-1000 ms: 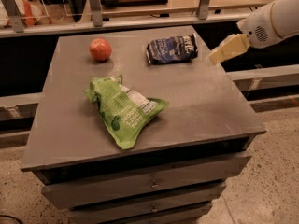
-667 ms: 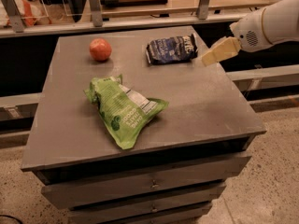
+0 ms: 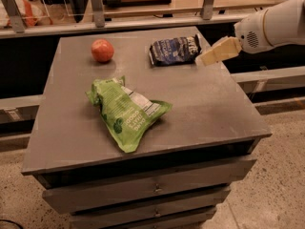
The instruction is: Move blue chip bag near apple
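Navy-blue crinkled chip bag [image 3: 174,50] lies flat at the far right of the grey cabinet top [image 3: 209,104]. I log the small round red-orange apple [image 3: 102,50] at far left, well apart from it. The cream gripper [image 3: 202,59] hangs just right of the bag; I cannot tell whether it is spread or closed. A bright green snack bag [image 3: 126,112] lies nearer, centre-left.

We see the blue chip bag [image 3: 174,49] lying flat near the back of the table [image 3: 214,109]. It is dark and crinkly, with white letters. The apple [image 3: 102,50] is round and red and sits well apart from it, further left. The gripper [image 3: 204,58] hangs just beside the bag's right end.
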`<state>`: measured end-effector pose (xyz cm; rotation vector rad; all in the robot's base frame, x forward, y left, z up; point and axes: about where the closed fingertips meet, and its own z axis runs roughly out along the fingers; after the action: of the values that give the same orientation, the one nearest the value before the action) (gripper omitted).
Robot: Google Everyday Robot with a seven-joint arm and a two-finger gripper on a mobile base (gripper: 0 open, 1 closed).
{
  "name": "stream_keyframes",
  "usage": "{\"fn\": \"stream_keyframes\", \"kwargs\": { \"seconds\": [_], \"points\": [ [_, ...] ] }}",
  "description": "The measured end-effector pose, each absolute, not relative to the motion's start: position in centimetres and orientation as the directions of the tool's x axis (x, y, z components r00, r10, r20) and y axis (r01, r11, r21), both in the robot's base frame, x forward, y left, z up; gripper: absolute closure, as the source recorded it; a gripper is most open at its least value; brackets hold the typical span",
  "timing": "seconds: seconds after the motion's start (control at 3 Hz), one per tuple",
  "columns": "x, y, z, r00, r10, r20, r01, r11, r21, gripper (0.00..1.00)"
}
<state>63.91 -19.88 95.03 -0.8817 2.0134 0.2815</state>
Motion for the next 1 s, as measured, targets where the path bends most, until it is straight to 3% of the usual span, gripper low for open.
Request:
{"fn": "stream_keyframes", "kwargs": {
  "seconds": [0.67,1.0],
  "points": [
    [66.3,-20.3,95.2,-0.353,-0.257,-0.9,-0.518,0.854,-0.04,0.0],
    [68.7,-20.2,95.4,-0.318,-0.207,-0.925,-0.473,0.881,-0.035,0.0]
  ]
}}
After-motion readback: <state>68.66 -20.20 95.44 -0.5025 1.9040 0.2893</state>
